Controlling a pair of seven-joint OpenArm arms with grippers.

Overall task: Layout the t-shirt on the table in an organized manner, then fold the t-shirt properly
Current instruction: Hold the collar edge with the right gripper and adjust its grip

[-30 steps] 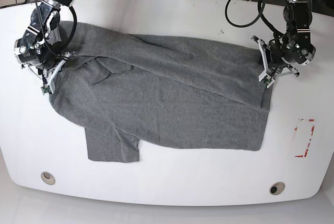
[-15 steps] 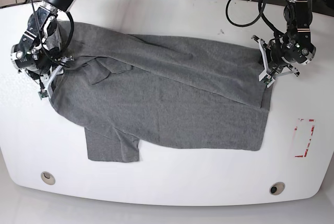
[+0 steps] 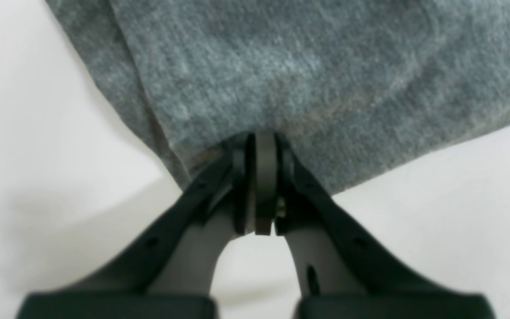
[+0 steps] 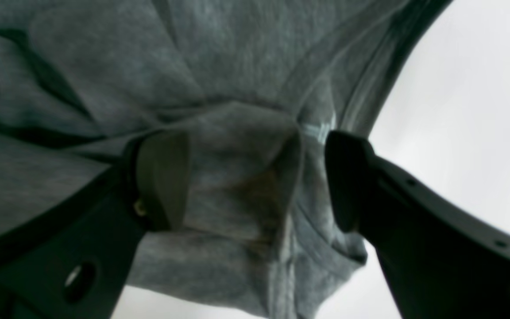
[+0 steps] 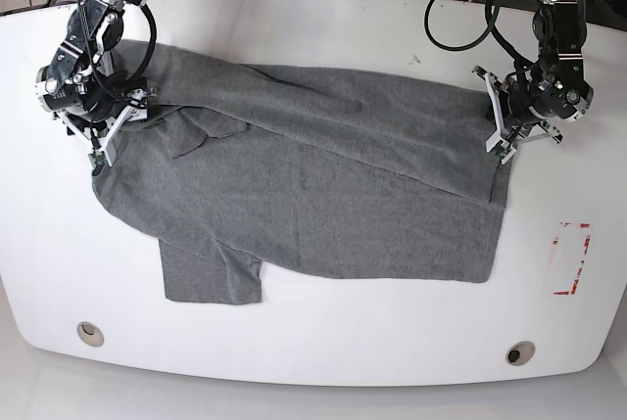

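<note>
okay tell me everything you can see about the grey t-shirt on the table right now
The t-shirt is plain heather grey, a soft knit with no print. It lies on the white table, its upper long edge folded down over the body in a diagonal flap, one short sleeve sticking out toward the front. Small wrinkles gather near the collar end. The left claw is shut on the hem corner. The right claw stands open at the bunched shoulder end, cloth sitting between its fingers.

No legible text, brand or number anywhere. Red-and-white sticker [image 5: 571, 258] on the table [image 5: 392, 342]: markings too small to read. T-shirt [image 5: 313, 195]: plain, no print.
</note>
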